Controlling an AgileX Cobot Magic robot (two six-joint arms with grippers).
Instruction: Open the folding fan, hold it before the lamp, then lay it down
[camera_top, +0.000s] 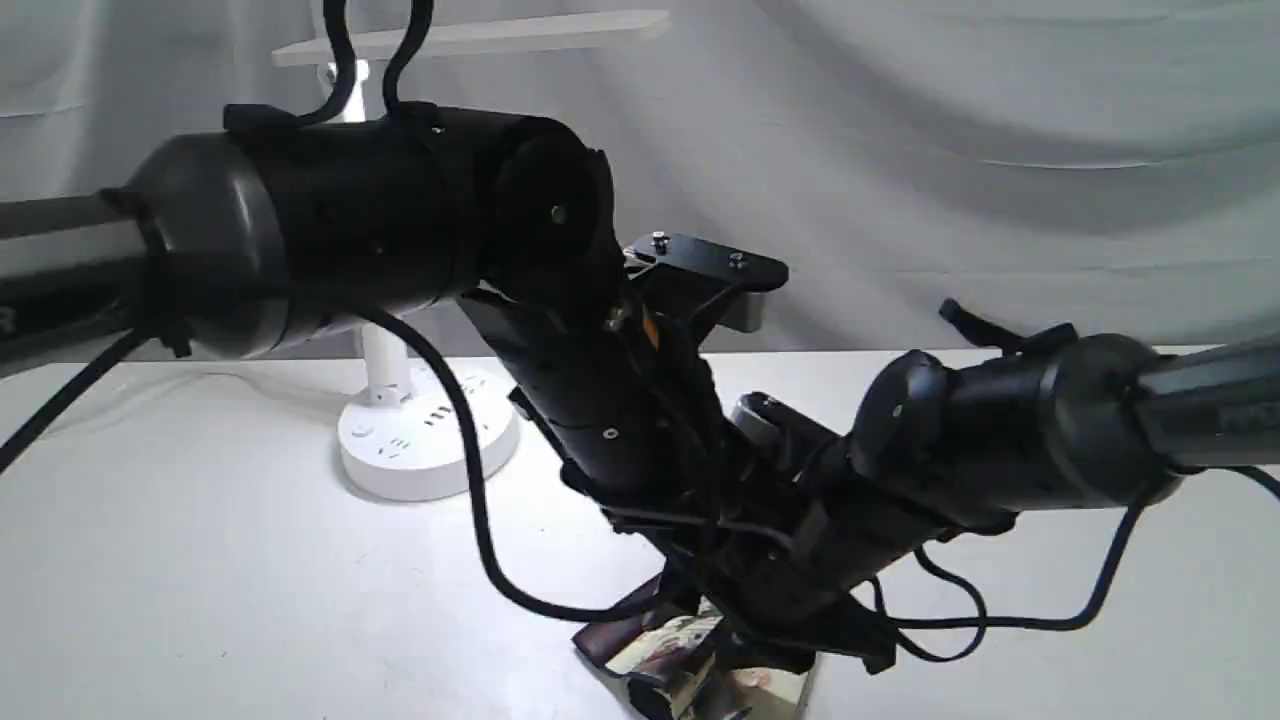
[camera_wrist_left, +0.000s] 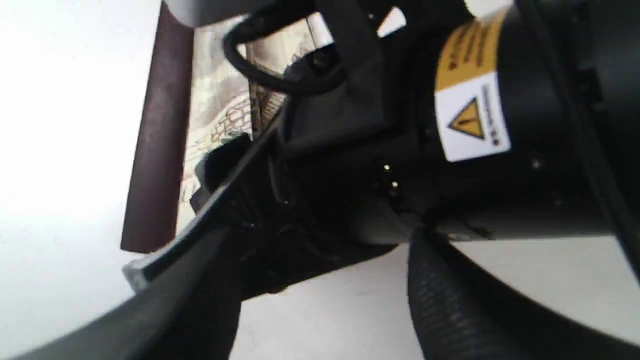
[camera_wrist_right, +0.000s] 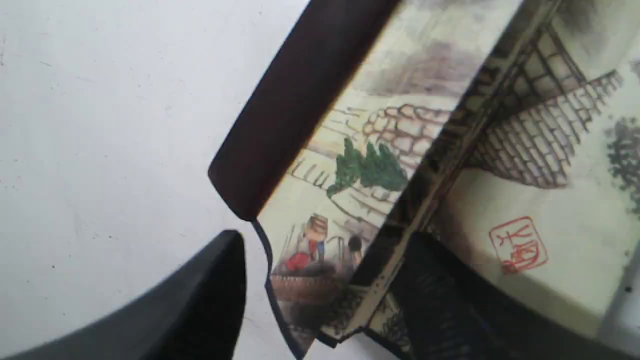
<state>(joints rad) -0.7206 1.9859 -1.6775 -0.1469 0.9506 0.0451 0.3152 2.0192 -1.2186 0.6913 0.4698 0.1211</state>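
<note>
Paper made up the folding fan (camera_wrist_right: 400, 150): cream, matt, creased into stiff pleats, inked with brick walls, a green tree and small figures. A red seal stamp (camera_wrist_right: 517, 245) sat on one fold and a thin black edging ran along the rim. Its smooth maroon guard was a flat slat with a rounded end. It lay partly spread on the white table (camera_top: 200, 580), under both arms and apart from the lamp (camera_top: 428, 445), whose glossy round base carried sockets below a slim stem and flat bar head.

The right gripper (camera_wrist_right: 325, 245) stood with jaws spread, one black finger beside the guard's end, the other over the paper, a gap showing at the fan's edge. The left gripper (camera_wrist_left: 275, 260) was spread too, one pad ribbed.

The right wrist view gave the painting most clearly. The left wrist view gave the yellow warning label (camera_wrist_left: 470, 115) on the other arm. The exterior view alone took in the lamp and the grey draped cloth (camera_top: 950, 120), both claws lost behind the arms.
</note>
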